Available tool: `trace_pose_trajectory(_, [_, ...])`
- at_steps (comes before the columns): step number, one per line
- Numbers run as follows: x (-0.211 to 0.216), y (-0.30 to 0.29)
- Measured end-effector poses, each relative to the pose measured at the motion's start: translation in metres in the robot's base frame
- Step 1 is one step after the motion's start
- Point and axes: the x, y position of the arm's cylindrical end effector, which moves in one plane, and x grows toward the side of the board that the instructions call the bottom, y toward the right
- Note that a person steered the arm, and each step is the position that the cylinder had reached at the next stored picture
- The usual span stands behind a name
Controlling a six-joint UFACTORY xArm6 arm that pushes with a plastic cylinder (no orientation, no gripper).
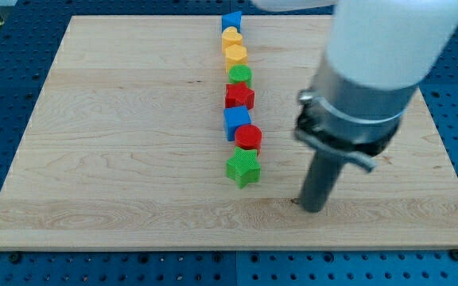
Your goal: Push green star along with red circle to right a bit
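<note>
The green star (243, 168) lies at the lower end of a column of blocks near the board's middle. The red circle (248, 137) sits just above it, touching it. My tip (312, 209) rests on the board to the right of and slightly below the green star, well apart from it. The arm's large white and grey body hangs over the board's right side.
Above the red circle the column continues upward: a blue cube (235, 121), a red star (239, 97), a green circle (241, 76), a yellow block (235, 54), another yellow block (230, 36) and a blue block (230, 21). The wooden board (118, 159) lies on a blue perforated table.
</note>
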Motion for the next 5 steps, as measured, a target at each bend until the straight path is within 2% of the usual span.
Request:
trace_pose_trajectory(1, [-0.010,-0.074])
trace_pose_trajectory(2, [-0.086,-0.117])
trace_pose_trajectory(4, [-0.090,-0.102])
trace_pose_trajectory(5, [-0.090,-0.055])
